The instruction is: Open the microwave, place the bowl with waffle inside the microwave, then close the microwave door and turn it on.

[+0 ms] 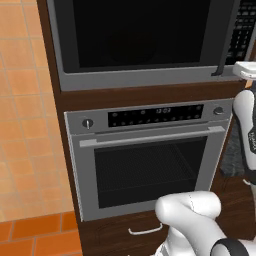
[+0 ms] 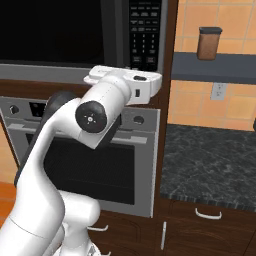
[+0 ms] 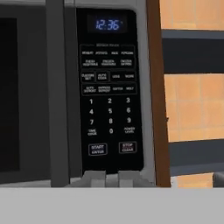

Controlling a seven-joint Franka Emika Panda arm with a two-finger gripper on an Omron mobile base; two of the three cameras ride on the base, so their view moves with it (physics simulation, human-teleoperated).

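The microwave (image 1: 140, 35) is built in above a steel oven. Its door (image 3: 26, 92) of dark glass is closed, and the upright handle (image 3: 57, 96) runs down beside the keypad (image 3: 109, 92). The keypad's clock is lit. My gripper (image 3: 111, 177) is held level in front of the keypad's lower edge, below the start button (image 3: 98, 149). Its two tips sit side by side, shut, with nothing between them. From the right base camera my white hand (image 2: 130, 82) hangs just under the keypad (image 2: 145, 30). The bowl is out of view.
A steel oven (image 1: 145, 165) with knobs and a bar handle sits under the microwave. To the right lies a dark stone counter (image 2: 210, 165), with a brown jar (image 2: 209, 43) on a shelf above it. A wood panel (image 3: 156, 92) edges the microwave's right side.
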